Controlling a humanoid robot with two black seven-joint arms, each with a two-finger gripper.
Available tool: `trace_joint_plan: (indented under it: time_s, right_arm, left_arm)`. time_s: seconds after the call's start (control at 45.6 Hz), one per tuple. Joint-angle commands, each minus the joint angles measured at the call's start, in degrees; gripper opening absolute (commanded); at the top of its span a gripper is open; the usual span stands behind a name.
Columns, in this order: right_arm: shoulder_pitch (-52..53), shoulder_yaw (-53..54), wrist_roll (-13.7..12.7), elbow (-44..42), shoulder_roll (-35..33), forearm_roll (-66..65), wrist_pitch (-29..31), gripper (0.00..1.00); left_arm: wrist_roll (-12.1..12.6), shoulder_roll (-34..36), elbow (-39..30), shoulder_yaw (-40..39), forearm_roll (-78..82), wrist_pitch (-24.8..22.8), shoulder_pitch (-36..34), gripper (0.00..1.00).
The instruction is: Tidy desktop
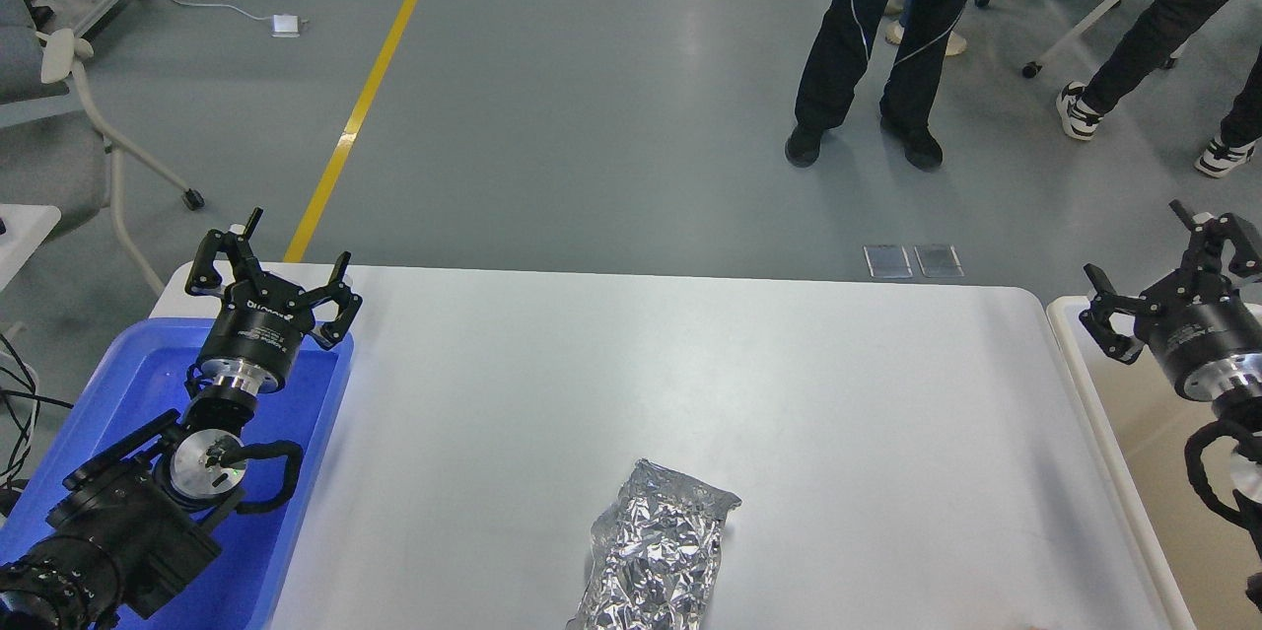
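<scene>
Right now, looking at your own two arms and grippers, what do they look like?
Both arms are black. The left gripper has two black, angular, linked fingers on a round black body with white lettering I cannot read, above a silver metal ring. A looped black cable runs beside a silver disc on the wrist below. The right gripper matches it: black fingers, round black body, silver ring, black cable loop below.

A crumpled silver foil packet [659,546] lies near, centre. A blue plastic tray [118,384] sits left, a cream-rimmed beige bin [1154,453] right. People's dark-trousered legs [887,48] stand far right.
</scene>
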Motion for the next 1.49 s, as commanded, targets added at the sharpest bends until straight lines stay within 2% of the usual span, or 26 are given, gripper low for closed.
trace_joint_plan:
  time_s: [0.0,0.373,1.14,1.293,1.469]
  right_arm:
    - [-0.61,-0.19,0.05,-0.84,-1.47,0.00,0.59,1.00]
    - [-0.61,-1.59,-0.04,-0.92,-1.56,5.10,0.24,1.00]
    - [0.62,-2.91,-0.04,-0.49,-4.19,4.22,0.33,1.00]
    - [4.21,-11.51,0.05,-0.40,-8.06,1.32,0.24,1.00]
    - [9.23,-24.16,0.05,0.83,-13.33,-10.01,0.33,1.00]
  left_arm:
    - [0.00,0.00,-0.01,0.00,0.00,0.00,0.00,1.00]
    - [0.00,0.00,-0.01,0.00,0.00,0.00,0.00,1.00]
    - [0.00,0.00,-0.01,0.00,0.00,0.00,0.00,1.00]
    - [0.00,0.00,-0.01,0.00,0.00,0.00,0.00,1.00]
    - [0.00,0.00,-0.01,0.00,0.00,0.00,0.00,1.00]
